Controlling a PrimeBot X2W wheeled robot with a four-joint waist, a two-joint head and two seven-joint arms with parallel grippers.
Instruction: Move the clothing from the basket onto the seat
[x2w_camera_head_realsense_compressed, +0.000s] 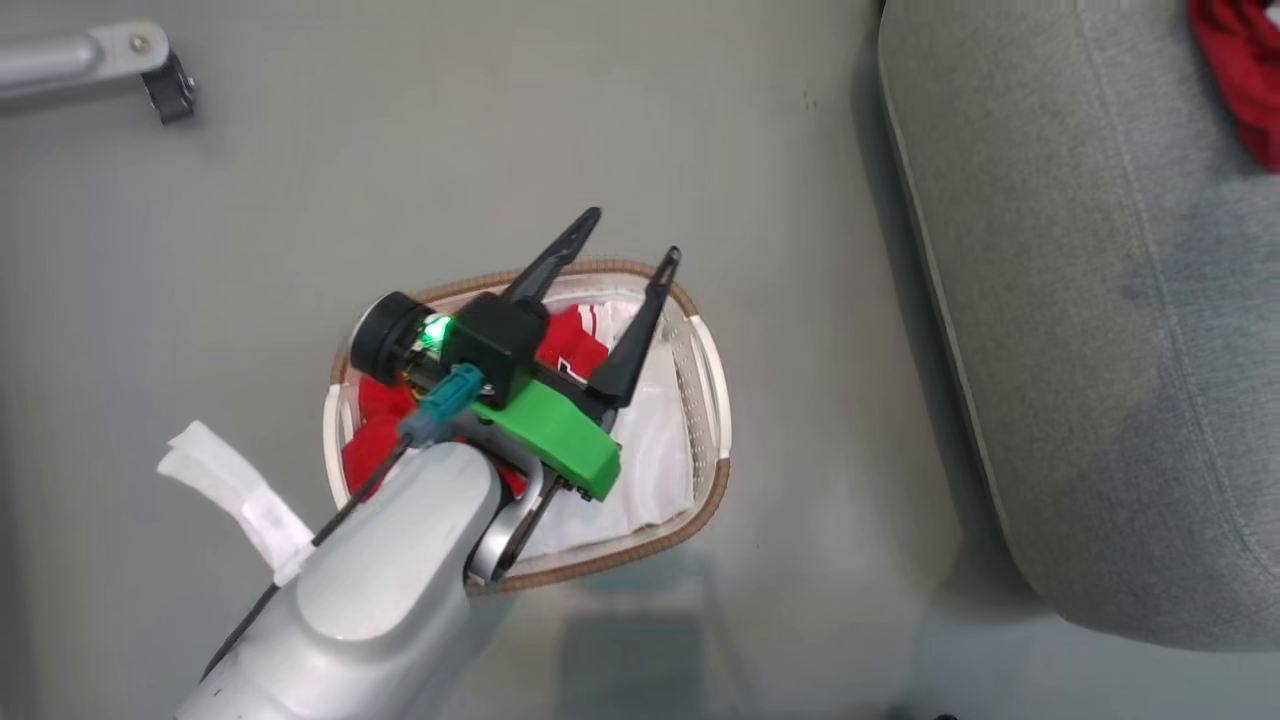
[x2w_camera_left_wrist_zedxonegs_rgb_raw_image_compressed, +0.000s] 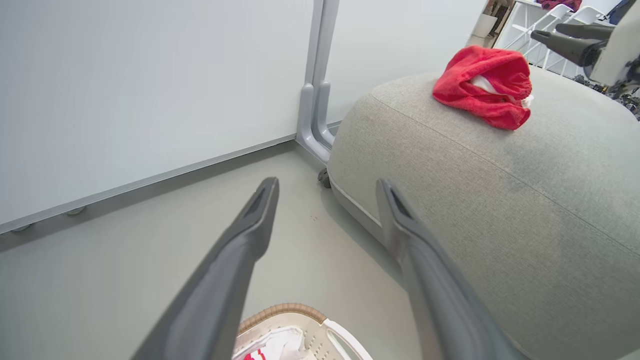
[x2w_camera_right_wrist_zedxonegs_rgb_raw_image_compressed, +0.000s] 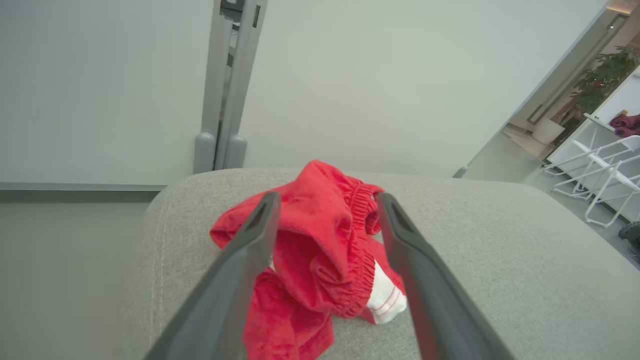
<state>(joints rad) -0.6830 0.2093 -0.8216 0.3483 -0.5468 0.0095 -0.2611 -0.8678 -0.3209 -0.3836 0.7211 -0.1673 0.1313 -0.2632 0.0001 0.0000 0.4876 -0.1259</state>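
Bright, even, diffuse light. A soft shadow darkens the floor (x2w_camera_head_realsense_compressed: 850, 300) at nine o'clock of the seat (x2w_camera_head_realsense_compressed: 1100, 350). Wrist views bow at the edges; the left hand (x2w_camera_left_wrist_zedxonegs_rgb_raw_image_compressed: 325, 190) blurs near the lens.

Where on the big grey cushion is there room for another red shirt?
The large grey woven seat is bare all around the crumpled red garment near its far end. Crowded: the white perforated basket, full of red clothing and white cloth, left gripper above.

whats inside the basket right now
A red garment and a white cloth lie inside the basket. The open left claw and its arm hang over the middle, so what lies beneath them is hidden.
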